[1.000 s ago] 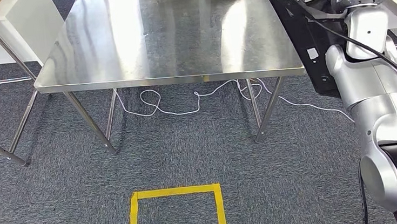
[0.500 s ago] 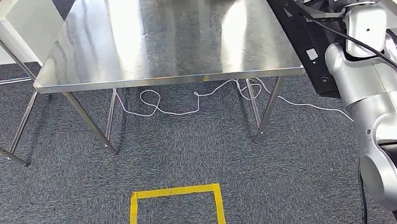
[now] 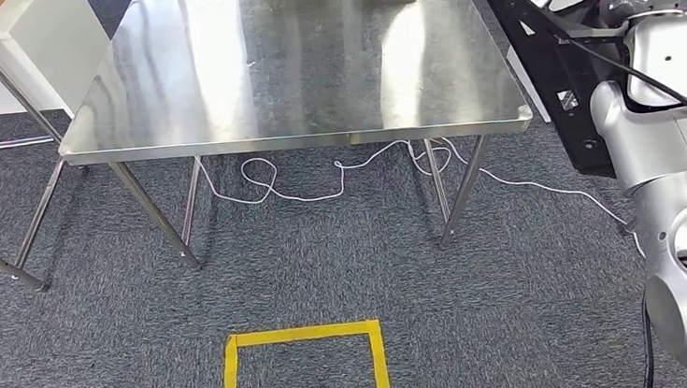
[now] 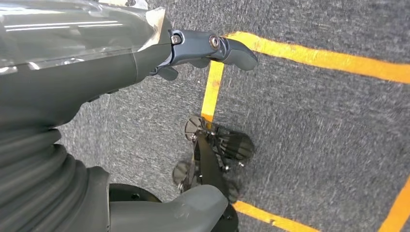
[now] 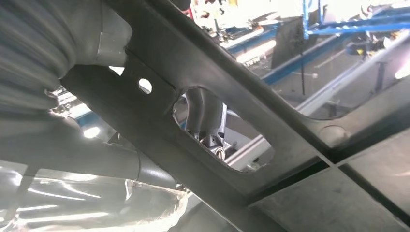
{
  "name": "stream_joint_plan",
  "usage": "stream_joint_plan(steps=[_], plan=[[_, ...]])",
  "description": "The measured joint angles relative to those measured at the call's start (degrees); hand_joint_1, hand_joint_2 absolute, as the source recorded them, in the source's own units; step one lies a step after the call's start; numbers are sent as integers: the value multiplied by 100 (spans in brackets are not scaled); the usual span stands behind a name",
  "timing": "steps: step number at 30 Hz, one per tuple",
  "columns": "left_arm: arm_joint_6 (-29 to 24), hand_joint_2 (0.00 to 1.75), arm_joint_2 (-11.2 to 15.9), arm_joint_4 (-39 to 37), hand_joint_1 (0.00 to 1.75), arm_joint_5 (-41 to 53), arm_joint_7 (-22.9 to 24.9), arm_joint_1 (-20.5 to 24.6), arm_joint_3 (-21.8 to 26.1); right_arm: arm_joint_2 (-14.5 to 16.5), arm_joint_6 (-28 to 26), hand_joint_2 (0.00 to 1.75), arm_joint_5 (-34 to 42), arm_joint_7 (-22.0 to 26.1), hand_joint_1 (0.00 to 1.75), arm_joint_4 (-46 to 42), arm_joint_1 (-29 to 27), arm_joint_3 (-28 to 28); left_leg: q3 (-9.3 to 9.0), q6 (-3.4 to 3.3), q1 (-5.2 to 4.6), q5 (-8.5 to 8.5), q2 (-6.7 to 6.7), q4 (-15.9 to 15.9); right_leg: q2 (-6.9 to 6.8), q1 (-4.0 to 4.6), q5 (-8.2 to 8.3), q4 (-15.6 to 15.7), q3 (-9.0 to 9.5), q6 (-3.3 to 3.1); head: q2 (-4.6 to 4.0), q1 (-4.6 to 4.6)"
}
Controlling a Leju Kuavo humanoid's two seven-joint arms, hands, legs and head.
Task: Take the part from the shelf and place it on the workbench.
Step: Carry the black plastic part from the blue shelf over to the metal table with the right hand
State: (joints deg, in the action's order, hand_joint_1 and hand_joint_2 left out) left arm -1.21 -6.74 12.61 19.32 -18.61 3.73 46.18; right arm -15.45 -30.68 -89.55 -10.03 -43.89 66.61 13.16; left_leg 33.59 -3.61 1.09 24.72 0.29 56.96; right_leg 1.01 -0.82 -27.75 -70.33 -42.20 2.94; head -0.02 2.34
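while the stainless surface (image 3: 291, 62) stands bare ahead, the part (image 3: 549, 63), a large flat black panel with cut-outs, is carried high at the right side of the head view, clear of the tabletop edge, presumably so that it can be brought over the steel without catching it. in the right wrist view the part (image 5: 217, 121) is seen close against the right hand (image 5: 205, 116), with dark fingers (image 5: 203, 108) showing through an oblong opening in the panel; the hand appears to be grasping the panel through that opening, which would give a firm hold on a wide, awkward piece. the right arm (image 3: 670, 156) is raised and bent beside the body, keeping the load near the trunk. the left hand (image 4: 121, 72) hangs over the carpet, its fingers apart and nothing held, kept low and out of the way. a yellow taped square (image 3: 304, 371) is marked on the floor before the surface, likely as a standing mark. the placing step is judged not yet done.
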Motion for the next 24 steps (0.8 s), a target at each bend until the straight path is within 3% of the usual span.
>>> stream_joint_plan(steps=[1, 2, 4, 5, 6, 7, 9, 11, 13, 15, 17, 18, 21, 22, 23, 24], plan=[[4, 175, -4, -5, 0, 0, 3, -2, 1, -21, 4, 175, 2, 19, 175, 1, -29, 1, -6, 28, 24, 11, 13, 3, -12, -41, -67, -196, -104, 30, 0, -1], [10, 175, -7, -11, 0, 1, 5, -5, 2, -40, 4, 175, 10, 52, 175, 1, -58, 1, -18, 68, 57, 26, 23, 6, -27, -88, -50, -189, -108, 95, 0, 1], [27, 175, -16, -26, 0, 3, 4, -9, 3, -79, 9, 175, 43, 145, 175, 1, -90, 4, -55, 180, 140, 73, 38, 28, -79, -200, 214, 437, 200, 283, 0, 3], [34, 175, -11, -31, 0, 5, 4, -10, 4, -98, 29, 175, 58, 185, 175, 2, -94, 9, -71, 249, 167, 107, 44, 51, -106, -226, 312, 797, 367, 344, 0, 13], [40, 175, -7, -34, 0, 7, 3, -11, 5, -116, 70, 175, 64, 216, 175, 4, -89, 15, -74, 319, 179, 143, 52, 71, -136, -232, 339, 1057, 498, 322, 0, 27], [46, 175, -4, -36, 0, 16, 2, -12, 7, -125, 138, 175, 58, 233, 175, 5, -87, 27, -75, 382, 178, 178, 59, 84, -152, -216, 346, 1183, 571, 259, 0, 34], [62, 175, -8, -42, 0, 43, -1, -20, 10, -127, 321, 175, 25, 250, 175, 10, -82, 98, -103, 475, 178, 219, 80, 90, -141, -189, 296, 1145, 599, 60, 0, 26], [92, 175, -19, -46, 0, 64, -9, -18, 13, -82, 498, 175, -4, 271, 175, 15, -51, 220, -94, 521, 210, 244, 95, 216, -95, -198, 297, 1117, 646, -56, 0, -2], [112, 175, -23, -46, 0, 72, -21, -1, 27, 15, 645, 175, -7, 319, 175, 34, 46, 362, 195, 517, 206, 376, 79, 729, -43, -164, 245, 1118, 711, -144, 0, -24], [115, 175, -22, -46, 0, 75, -26, 6, 48, 138, 774, 175, 2, 388, 175, 78, 132, 516, 695, 486, 156, 651, 48, 1444, 5, -91, 179, 1118, 774, -233, 0, -45], [114, 175, -22, -46, 0, 89, -25, 1, 65, 284, 878, 175, -2, 417, 175, 142, 155, 662, 1036, 409, 84, 771, 28, 1722, 51, 9, 91, 1119, 877, -315, 0, -50], [113, 175, -22, -46, 0, 97, -23, 0, 76, 366, 909, 175, -10, 399, 175, 177, 161, 734, 1072, 326, 28, 666, 19, 1580, 69, 67, 39, 1121, 945, -346, 0, -49], [95, 175, 8, -43, 0, 128, -7, -1, 114, 599, 937, 175, -28, 268, 175, 272, 201, 936, 819, -110, -210, -195, -101, 545, 109, 181, -123, 1155, 1155, -404, 0, -11], [84, 175, 26, -39, 0, 143, 1, 2, 121, 667, 946, 175, -30, 211, 175, 296, 212, 998, 723, -213, -272, -388, -144, 302, 127, 183, -160, 1194, 1209, -404, 0, 13], [78, 175, 41, -36, 0, 157, 9, 6, 126, 732, 961, 175, -31, 155, 175, 315, 207, 1055, 649, -271, -314, -479, -178, 159, 139, 176, -163, 1221, 1259, -385, 0, 29], [74, 175, 37, -37, 0, 170, 19, 13, 128, 799, 976, 175, -31, 110, 175, 323, 196, 1108, 572, -289, -328, -456, -174, 74, 149, 179, -140, 1249, 1308, -341, 0, 35]])
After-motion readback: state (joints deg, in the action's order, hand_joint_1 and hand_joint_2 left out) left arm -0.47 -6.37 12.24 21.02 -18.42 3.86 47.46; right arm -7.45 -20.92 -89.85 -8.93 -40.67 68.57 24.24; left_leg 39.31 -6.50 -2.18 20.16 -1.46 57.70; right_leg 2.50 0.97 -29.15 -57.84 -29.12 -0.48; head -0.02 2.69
